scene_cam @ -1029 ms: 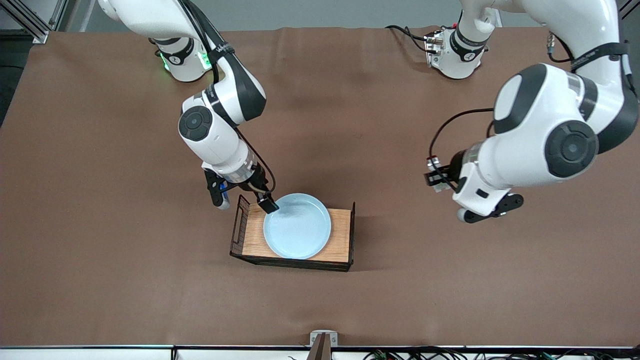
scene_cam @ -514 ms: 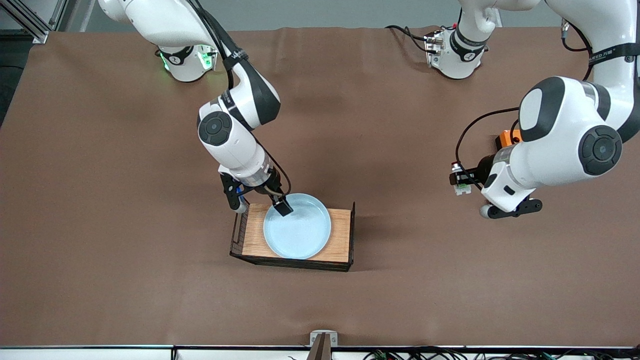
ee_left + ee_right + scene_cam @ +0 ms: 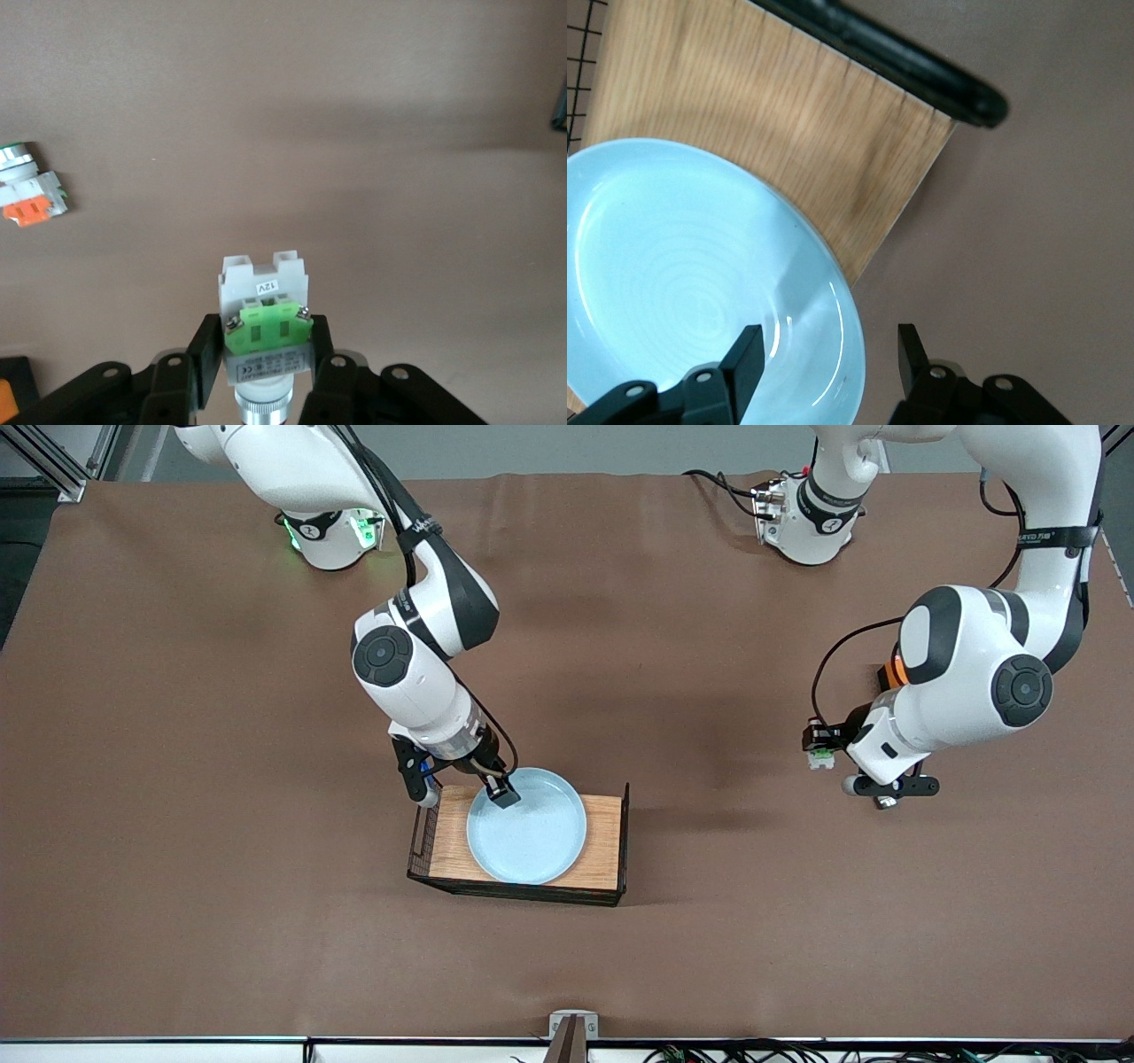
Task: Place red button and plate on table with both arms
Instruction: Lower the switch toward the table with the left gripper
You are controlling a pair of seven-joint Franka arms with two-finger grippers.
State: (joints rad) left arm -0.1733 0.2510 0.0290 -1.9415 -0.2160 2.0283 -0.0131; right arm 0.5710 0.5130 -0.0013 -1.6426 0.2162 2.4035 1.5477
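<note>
Button point(image 3: 265, 329): white-grey block with a green middle, despite its red name; we find it clamped between the fingers of the left gripper point(image 3: 263, 361), silver end toward the wrist; in the front view it shows as a small green-and-white piece point(image 3: 821, 756) high over the table point(image 3: 177, 779), well apart from the tray point(image 3: 603, 841) toward the left arm's end; not yet set down as far as we can judge.

Plate point(image 3: 532, 841): pale blue, round, lying flat on the tray; not yet lifted; we count this item as undone.

Right gripper point(image 3: 824, 359): at the plate's rim on the side farther from the front camera than the plate's middle; fingers apart, one over the plate's inside and one outside the rim, straddling it; no squeeze on the rim that we can see.

Orange-topped block point(image 3: 32, 197): a similar small part lying on the table near the left gripper; not a task item.

Orange box point(image 3: 891, 673): mostly hidden by the left arm, on the table farther from the front camera than the button.

Standing, by our judgement: neither item is placed; the button is near release, needing only lowering and opening; the plate needs gripping, lifting off the tray and setting on the table.
</note>
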